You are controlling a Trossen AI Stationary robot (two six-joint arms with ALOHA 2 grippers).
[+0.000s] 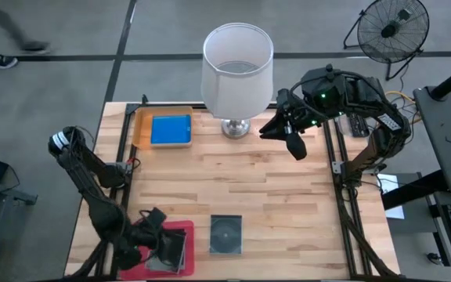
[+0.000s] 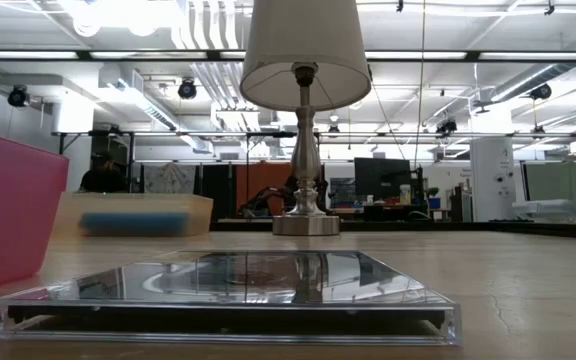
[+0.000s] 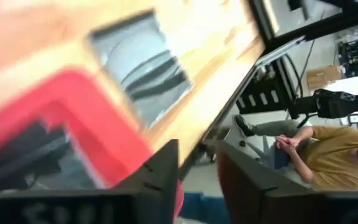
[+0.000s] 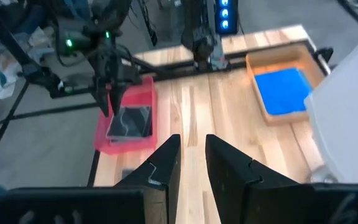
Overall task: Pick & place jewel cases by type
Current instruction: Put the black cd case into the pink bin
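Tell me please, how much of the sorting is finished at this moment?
Done: a blue case lies in the orange tray, and grey cases lie in the pink tray. In hand: nothing; the left gripper hangs over the pink tray with no case between its fingers. The right gripper waits beside the lamp. Left: one grey case lies on the table.

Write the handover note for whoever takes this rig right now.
Left gripper: over the pink tray, jaws apart, nothing held.
Right gripper: raised beside the lamp, jaws slightly apart, empty.
Done: blue case in the orange tray; dark cases in the pink tray.
Left: one dark case on the table beside the pink tray.
How many cases are stacked in each tray cannot be told.
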